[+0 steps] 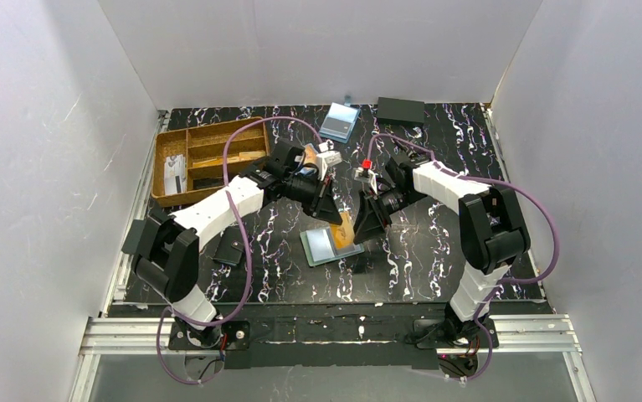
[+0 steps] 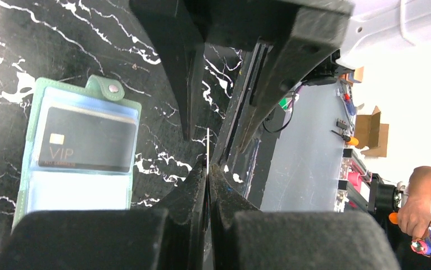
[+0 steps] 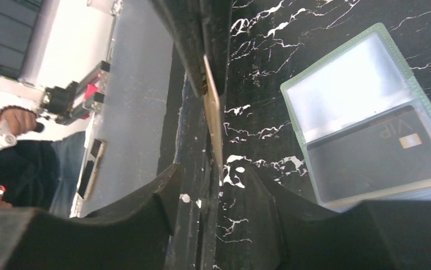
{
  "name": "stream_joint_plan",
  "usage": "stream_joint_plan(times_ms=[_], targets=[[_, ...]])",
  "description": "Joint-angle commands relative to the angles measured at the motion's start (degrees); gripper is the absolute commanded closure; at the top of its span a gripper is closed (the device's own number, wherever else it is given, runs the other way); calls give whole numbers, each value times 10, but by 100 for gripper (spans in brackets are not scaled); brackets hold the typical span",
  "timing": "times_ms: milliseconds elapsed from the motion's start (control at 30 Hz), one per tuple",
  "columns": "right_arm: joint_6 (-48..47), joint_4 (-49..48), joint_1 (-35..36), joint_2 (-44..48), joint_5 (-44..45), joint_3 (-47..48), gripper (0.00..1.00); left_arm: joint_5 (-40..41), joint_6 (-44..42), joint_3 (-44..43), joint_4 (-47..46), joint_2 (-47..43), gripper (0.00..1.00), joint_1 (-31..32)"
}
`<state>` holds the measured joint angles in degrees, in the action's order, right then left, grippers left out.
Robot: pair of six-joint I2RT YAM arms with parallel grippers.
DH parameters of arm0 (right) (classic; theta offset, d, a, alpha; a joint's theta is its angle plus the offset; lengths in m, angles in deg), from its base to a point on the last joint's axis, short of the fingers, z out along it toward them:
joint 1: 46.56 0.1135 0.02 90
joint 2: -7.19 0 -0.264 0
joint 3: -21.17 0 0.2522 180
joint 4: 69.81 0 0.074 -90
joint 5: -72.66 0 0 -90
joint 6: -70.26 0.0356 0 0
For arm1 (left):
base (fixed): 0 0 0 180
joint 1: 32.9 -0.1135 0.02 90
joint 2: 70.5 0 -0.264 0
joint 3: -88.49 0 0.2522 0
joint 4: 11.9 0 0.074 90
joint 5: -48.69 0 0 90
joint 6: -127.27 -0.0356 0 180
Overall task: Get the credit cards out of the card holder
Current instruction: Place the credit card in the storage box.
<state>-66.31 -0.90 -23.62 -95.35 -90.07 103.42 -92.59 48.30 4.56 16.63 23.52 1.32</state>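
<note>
**Left gripper pinches a card beside the open holder**

The left gripper (image 2: pixel 207 171) is clamped on an orange card (image 1: pixel 345 228) held on edge just over the table. In its wrist view the card shows only as a thin pale line between the pressed fingers. The right gripper (image 3: pixel 218 181) faces it with jaws spread, one finger on each side of the card's free end. No contact with the card shows.

The holder (image 1: pixel 321 249) lies open and flat on the table, right under the two grippers, with the card above its right edge. It has a mint-green rim and a snap tab. One clear pocket holds a black VIP card (image 2: pixel 86 140).

The table (image 1: pixel 434 251) is black with white marble veins. Well behind the holder, near the back wall, lies a pale blue holder (image 1: pixel 339 121), with a dark sleeve (image 1: pixel 401 110) to its right. Behind and left of the holder stands a wooden tray (image 1: pixel 208 155) with compartments. Left of the holder, past the left arm, lies a small dark flat thing (image 1: pixel 232 248); what it is I cannot tell.

White walls (image 1: pixel 317 42) close the table on three sides, and a metal rail (image 1: pixel 334 331) runs along the near edge. Past that edge the wrist views show a room with a cardboard box (image 2: pixel 372 132) and a person's hand (image 2: pixel 421 208).
</note>
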Motion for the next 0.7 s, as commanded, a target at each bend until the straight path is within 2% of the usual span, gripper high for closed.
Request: stream_joint_plan(times_ms=[0,167,400,567,667], targets=[[-73,68,-1,-10,19,42,42,-3,-18,31,0,-57,100,-22],[-123,114,-10,-18,42,62,34,12,19,101,-46,-125,100,-77],[-160,145,-58,-22,62,73,33,20,61,156,-85,-215,100,-180],[-188,159,-138,-23,62,68,33,25,62,160,-103,-226,100,-238],[-176,148,-154,-28,85,66,33,23,88,154,-141,-202,100,-272]])
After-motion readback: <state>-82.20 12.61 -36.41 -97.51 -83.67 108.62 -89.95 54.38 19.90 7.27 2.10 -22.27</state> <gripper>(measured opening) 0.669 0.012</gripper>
